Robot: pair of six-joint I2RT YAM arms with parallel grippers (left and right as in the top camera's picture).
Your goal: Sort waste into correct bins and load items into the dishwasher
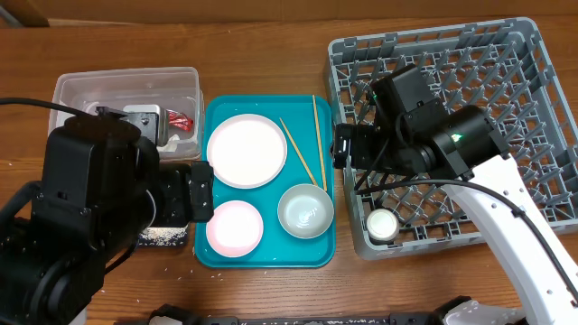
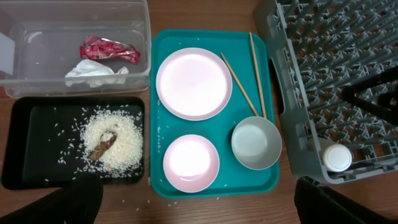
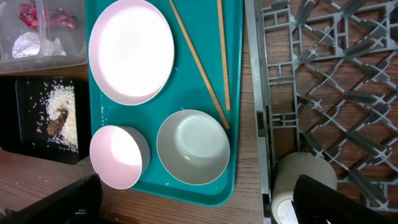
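The teal serving tray (image 2: 159, 43) carries the large white plate (image 2: 193, 83), the small pinkish plate (image 2: 191, 163), the pale bowl (image 2: 256, 143) and two chopsticks (image 2: 242, 84). The small white cup (image 1: 382, 225) lies in the grey dish rack (image 1: 533, 135) at its near left corner. The red wrapper (image 2: 109, 50) and white napkin (image 2: 93, 73) lie in the clear tub (image 2: 37, 37). Rice with a brown scrap (image 2: 112, 144) lies in the black tray (image 2: 25, 149). My left gripper (image 2: 196, 190) is open and empty, high above the tray's near edge. My right gripper (image 3: 196, 186) is open and empty above the bowl and the rack's edge.
Loose rice grains lie on the wooden table (image 2: 186, 208) in front of the teal tray and beside the black tray. In the overhead view my left arm (image 1: 99, 199) covers most of the black tray, and my right arm (image 1: 433, 135) reaches over the rack's left half.
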